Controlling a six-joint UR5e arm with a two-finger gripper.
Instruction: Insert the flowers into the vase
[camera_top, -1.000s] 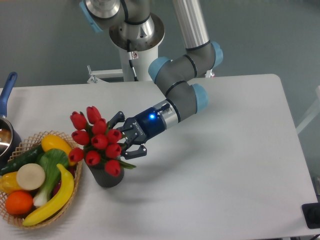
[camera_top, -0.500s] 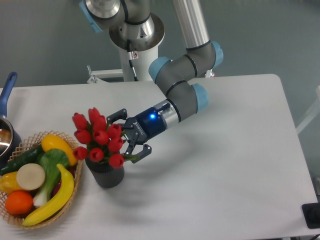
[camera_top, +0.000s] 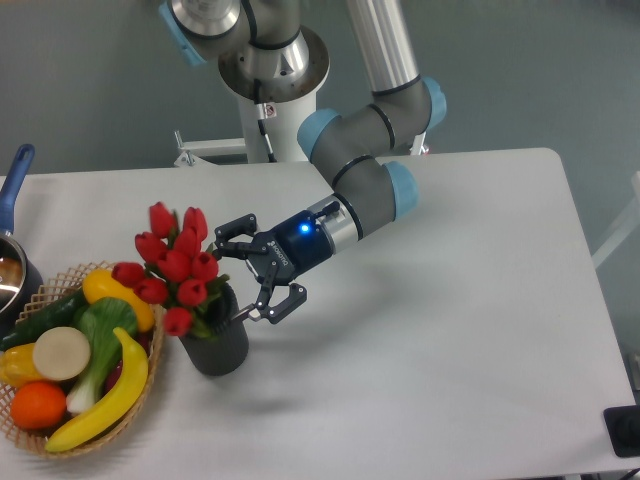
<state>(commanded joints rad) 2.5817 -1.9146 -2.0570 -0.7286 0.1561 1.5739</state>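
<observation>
A wicker basket (camera_top: 150, 375) sits at the near left of the white table (camera_top: 450, 330), holding a banana (camera_top: 105, 400), an orange (camera_top: 38, 405), a cucumber (camera_top: 40, 318) and other produce. Just beyond it, at the left edge, is a pot (camera_top: 12, 275) with a blue handle.

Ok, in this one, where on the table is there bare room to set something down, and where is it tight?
Bare: the whole right half of the table, from the pincer to the right edge, and the front strip below the vase. Also the back-left stretch behind the flowers. Crowded: the left edge, where basket, pot and vase sit close together.
</observation>
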